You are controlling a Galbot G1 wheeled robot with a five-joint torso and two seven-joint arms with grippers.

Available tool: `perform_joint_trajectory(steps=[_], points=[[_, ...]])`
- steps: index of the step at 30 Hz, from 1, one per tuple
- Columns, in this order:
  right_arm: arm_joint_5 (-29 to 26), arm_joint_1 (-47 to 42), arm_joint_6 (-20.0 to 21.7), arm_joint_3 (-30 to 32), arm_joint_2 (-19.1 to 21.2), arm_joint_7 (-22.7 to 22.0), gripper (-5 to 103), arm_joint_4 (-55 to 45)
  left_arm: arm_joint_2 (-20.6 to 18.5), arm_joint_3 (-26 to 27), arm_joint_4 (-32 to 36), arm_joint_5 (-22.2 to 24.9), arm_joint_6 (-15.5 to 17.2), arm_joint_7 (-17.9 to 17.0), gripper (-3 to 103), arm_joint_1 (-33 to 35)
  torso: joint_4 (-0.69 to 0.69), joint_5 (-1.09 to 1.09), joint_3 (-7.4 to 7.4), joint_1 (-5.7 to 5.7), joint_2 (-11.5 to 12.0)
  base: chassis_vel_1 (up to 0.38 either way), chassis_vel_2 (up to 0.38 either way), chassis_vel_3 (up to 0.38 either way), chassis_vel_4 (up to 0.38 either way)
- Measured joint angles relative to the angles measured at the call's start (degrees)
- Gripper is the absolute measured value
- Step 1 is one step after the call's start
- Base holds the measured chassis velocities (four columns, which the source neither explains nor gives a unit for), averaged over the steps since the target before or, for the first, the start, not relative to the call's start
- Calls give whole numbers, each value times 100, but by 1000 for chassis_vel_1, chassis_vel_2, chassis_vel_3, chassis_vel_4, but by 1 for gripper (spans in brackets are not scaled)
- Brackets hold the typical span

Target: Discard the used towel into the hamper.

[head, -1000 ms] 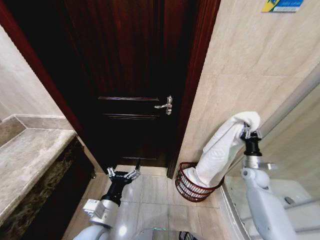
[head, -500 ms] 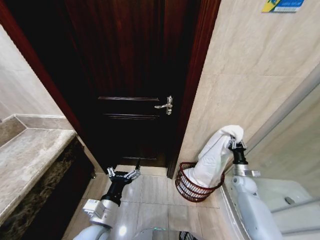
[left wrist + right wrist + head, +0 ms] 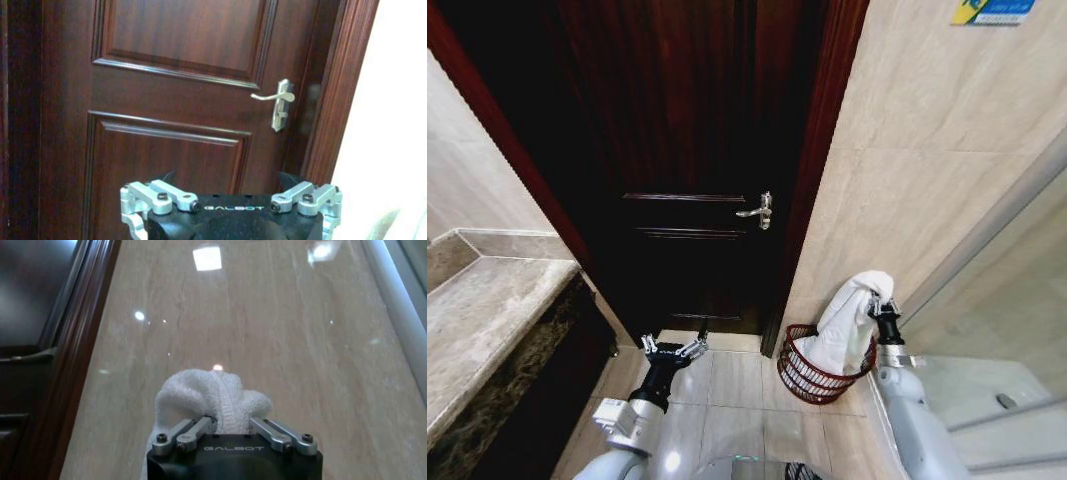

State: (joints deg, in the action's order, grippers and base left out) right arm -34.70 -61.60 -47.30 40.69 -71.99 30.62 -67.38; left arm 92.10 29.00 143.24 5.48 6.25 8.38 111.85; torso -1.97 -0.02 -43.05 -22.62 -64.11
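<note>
A white towel (image 3: 845, 318) hangs from my right gripper (image 3: 882, 303), which is shut on its bunched top. Its lower end drapes down into the hamper (image 3: 802, 375), a dark reddish-brown open-weave basket on the floor by the door frame. In the right wrist view the towel (image 3: 217, 397) bulges up between the closed fingers (image 3: 193, 430), in front of the beige tiled wall. My left gripper (image 3: 673, 350) hovers low near the door with its fingers spread open, holding nothing; the left wrist view shows its fingers (image 3: 157, 195) facing the door.
A dark wooden door (image 3: 687, 150) with a silver lever handle (image 3: 759, 211) stands ahead. A marble counter (image 3: 487, 310) runs along the left. Beige tiled wall (image 3: 927, 150) and a glass shower panel (image 3: 1017, 300) close in the right side. Tiled floor (image 3: 737, 400) lies between.
My right gripper has come down and leftward with the towel, from about shoulder height to just above the hamper rim; more towel now rests in the hamper. The left arm is unmoved.
</note>
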Motion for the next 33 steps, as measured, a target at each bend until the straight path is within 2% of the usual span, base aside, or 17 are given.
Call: perform_joint_trajectory(steps=[9,20,33], points=[[-95,-48,2,-9,-101,129,13,509,0,0,0,0,0,0,100,0,0,3,0,0,0,0,0,0,0],[-96,-211,9,105,-225,317,13,597,0,0,0,0,0,0,100,0,0,2,0,0,0,0,0,0,0],[-258,-184,14,-10,-334,317,13,1166,0,0,0,0,0,0,100,0,0,2,0,0,1,0,0,0,0]])
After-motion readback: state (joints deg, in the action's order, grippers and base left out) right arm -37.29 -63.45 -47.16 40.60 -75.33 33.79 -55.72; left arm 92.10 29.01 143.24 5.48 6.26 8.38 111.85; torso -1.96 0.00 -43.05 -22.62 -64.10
